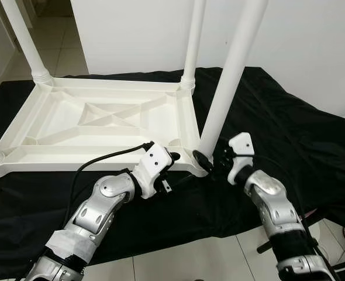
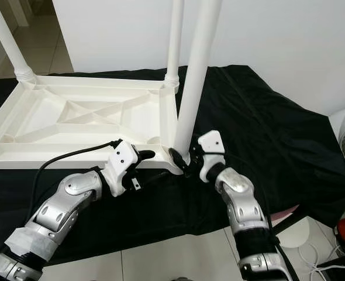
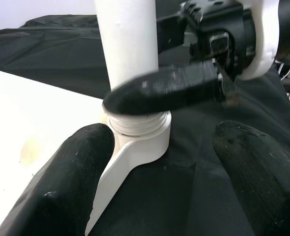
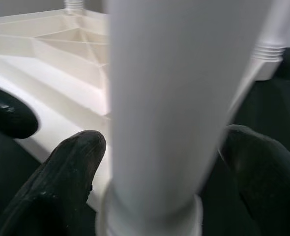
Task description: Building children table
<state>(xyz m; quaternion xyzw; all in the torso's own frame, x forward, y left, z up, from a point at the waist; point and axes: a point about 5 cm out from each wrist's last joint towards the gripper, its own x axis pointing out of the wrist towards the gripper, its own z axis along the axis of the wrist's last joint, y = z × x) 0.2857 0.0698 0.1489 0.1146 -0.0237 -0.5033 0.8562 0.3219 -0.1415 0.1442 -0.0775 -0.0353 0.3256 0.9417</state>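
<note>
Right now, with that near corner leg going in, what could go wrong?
1. The near leg leans off vertical in its corner socket; its thread could cross or jam.
2. The right pincer straddles the leg's base with fingers apart, so the leg could tip over.
3. The left pincer hangs open at the tabletop edge, not pinning it; the tabletop may slide on the black cloth.

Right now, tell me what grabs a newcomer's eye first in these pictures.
An upside-down white plastic children's table lies on a black cloth, its legs pointing upward. At its near corner, the right gripper brackets the base of a tilted white tubular leg, while the left gripper hovers at the tabletop's near edge, just short of that corner.
</note>
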